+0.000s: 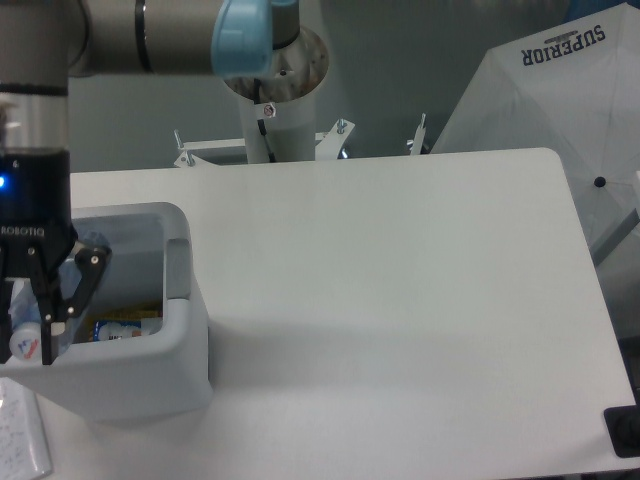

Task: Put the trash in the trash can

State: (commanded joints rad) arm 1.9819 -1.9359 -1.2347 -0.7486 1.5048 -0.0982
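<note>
1. We see the large boxy white plastic trash can (150, 375) with rounded corners standing on the left part of the white surface (400, 300), and its opening faces up.
2. The black two-finger gripper (25, 340) hangs over the left side of the opening, partly cut by the left edge of the view, with a small blue light on its body.
3. The jaws are clenched on the crushed clear plastic bottle (25, 330); we see its white round end between the two fingers, just above the front rim of the trash can.
4. The bottle is tipped over in the grasp, and most of its body is hidden behind the black fingers.
5. Inside the trash can we see a small package (125, 327) with yellow and blue print lying at the bottom, near the right inner wall.
6. The crumpled tissue does not show clearly to us, so we cannot tell where it lies.
7. The grey arm (130, 35) with a light blue joint cap goes across the top left of the view, and its round base column (275, 100) stands behind the far edge of the surface.
8. At the right, beside the surface, there is a white umbrella (560, 110) with the dark word SUPERIOR on it.
9. A white sheet (20, 440) lies at the lower left corner, just beside the trash can.
</note>
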